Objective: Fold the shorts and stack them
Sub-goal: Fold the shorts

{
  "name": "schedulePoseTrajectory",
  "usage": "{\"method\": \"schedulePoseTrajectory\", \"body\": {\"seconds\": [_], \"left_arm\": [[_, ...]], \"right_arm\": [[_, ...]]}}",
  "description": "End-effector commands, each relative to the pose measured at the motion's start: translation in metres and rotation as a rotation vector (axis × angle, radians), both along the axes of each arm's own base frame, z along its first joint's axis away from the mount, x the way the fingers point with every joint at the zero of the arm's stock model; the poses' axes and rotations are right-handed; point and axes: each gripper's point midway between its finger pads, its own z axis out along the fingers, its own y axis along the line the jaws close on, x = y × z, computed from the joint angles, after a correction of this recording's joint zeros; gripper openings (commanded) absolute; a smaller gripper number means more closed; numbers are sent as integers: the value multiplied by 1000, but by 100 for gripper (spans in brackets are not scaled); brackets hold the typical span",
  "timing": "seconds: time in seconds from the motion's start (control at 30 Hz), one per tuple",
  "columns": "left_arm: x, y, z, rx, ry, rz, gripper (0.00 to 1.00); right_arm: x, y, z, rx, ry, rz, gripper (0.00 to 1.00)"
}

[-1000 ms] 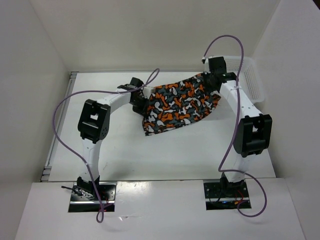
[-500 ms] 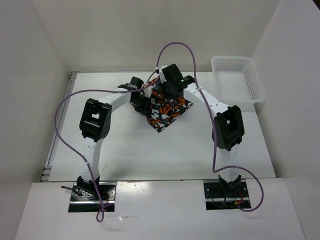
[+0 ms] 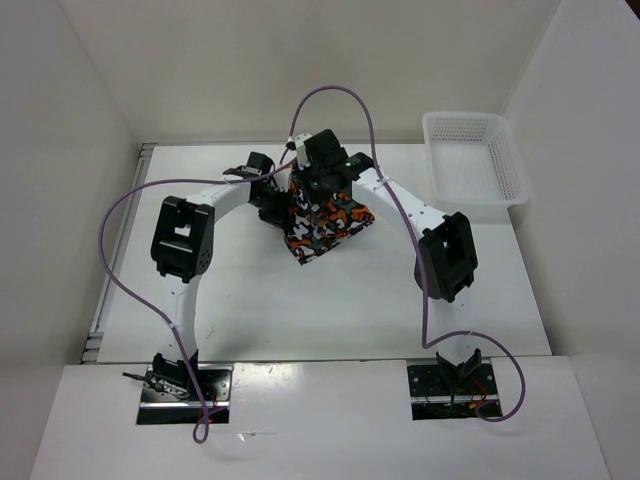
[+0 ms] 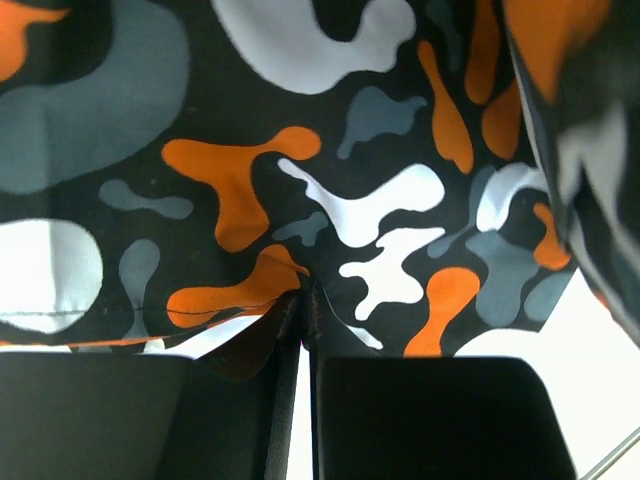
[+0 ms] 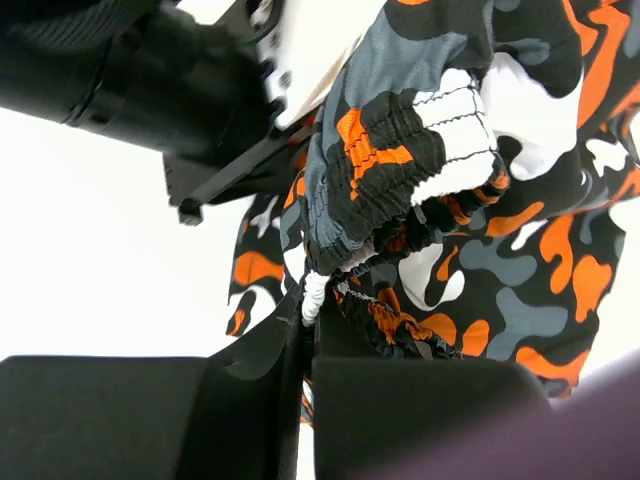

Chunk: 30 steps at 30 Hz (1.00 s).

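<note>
The camouflage shorts (image 3: 325, 222) hang doubled over between both grippers at the middle back of the table. My left gripper (image 3: 277, 203) is shut on one edge of the shorts (image 4: 330, 190), the cloth pinched between its fingers (image 4: 420, 420). My right gripper (image 3: 318, 188) is shut on the gathered elastic waistband (image 5: 400, 170), right beside the left gripper. The shorts' lower corner touches the table. The cloth fills the left wrist view.
A white mesh basket (image 3: 505, 160) stands at the back right corner, with nothing showing in it. The left arm's black wrist (image 5: 150, 80) is close to the right gripper. Purple cables loop above both arms. White walls enclose the table.
My right gripper has carried its end of the shorts from near the basket leftward to the left gripper, doubling the spread cloth over. The left gripper has stayed about in place.
</note>
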Motion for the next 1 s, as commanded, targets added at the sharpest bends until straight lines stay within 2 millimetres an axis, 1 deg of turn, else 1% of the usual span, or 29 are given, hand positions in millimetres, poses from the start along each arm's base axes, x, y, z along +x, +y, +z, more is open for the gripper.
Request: {"method": "schedulePoseTrajectory", "body": {"seconds": [0.0,0.03,0.07,0.1,0.13,0.17,0.2,0.23,0.27,0.3,0.33,0.37,0.4,0.43,0.5,0.53,0.57,0.6,0.63,0.67,0.7,0.73,0.77,0.8,0.83,0.87,0.9,0.93,0.97], "left_arm": [[19,12,-3,21,-40,10,12],[19,13,-3,21,-40,11,12],[19,13,-3,21,-40,11,12],[21,12,0,19,-49,11,12],[21,12,-4,21,-40,11,12],[21,12,-4,21,-40,11,12],[21,19,-5,31,-33,25,15],[23,20,0,36,-47,29,16],[23,20,0,37,-47,29,18],[23,26,4,37,-45,41,20],[27,33,10,42,-61,58,27],[23,34,10,45,-50,58,31],[27,41,18,49,-69,76,34],[25,52,14,62,-53,96,36],[26,58,25,68,-66,110,41],[26,71,23,80,-52,137,43],[24,76,27,82,-44,146,45],[28,80,35,78,-64,158,45],[28,92,34,89,-50,181,47],[27,97,39,89,-51,192,47],[31,102,51,85,-79,205,49],[33,108,56,83,-89,218,51],[33,118,67,82,-103,240,51],[34,123,74,80,-118,250,52],[36,123,85,76,-142,251,52],[37,128,97,72,-168,263,53],[40,128,106,69,-191,264,55],[43,128,111,66,-206,265,56],[44,120,121,54,-228,249,58]], "right_arm": [[-10,20,3,80,37,48,0],[-11,26,2,82,25,66,0],[-13,26,-7,74,46,72,0],[-16,30,-10,70,37,90,0],[-20,35,-16,57,40,122,0],[-20,37,-27,49,49,138,0],[-25,42,-27,49,47,166,8],[-26,44,-31,48,55,182,16],[-24,44,-30,47,40,192,23],[-26,46,-30,56,47,204,33],[-28,48,-29,58,45,223,37],[-30,54,-24,64,27,259,42],[-30,56,-19,72,17,275,45],[-35,61,-16,73,17,298,50],[-40,72,1,102,-12,371,51],[-46,80,18,131,-32,413,52],[-49,82,28,144,-43,434,52],[-49,84,34,154,-57,454,52],[-51,85,49,174,-74,465,52],[-51,85,49,174,-74,465,52],[-52,83,64,182,-109,475,52],[-56,80,66,180,-105,475,52],[-54,75,69,156,-129,463,52],[-55,69,86,160,-178,459,52],[-58,63,78,143,-169,448,52],[-53,53,80,137,-183,421,52],[-49,39,79,122,-201,370,52],[-43,28,76,113,-203,331,52],[-26,7,65,93,-192,262,54]]}}
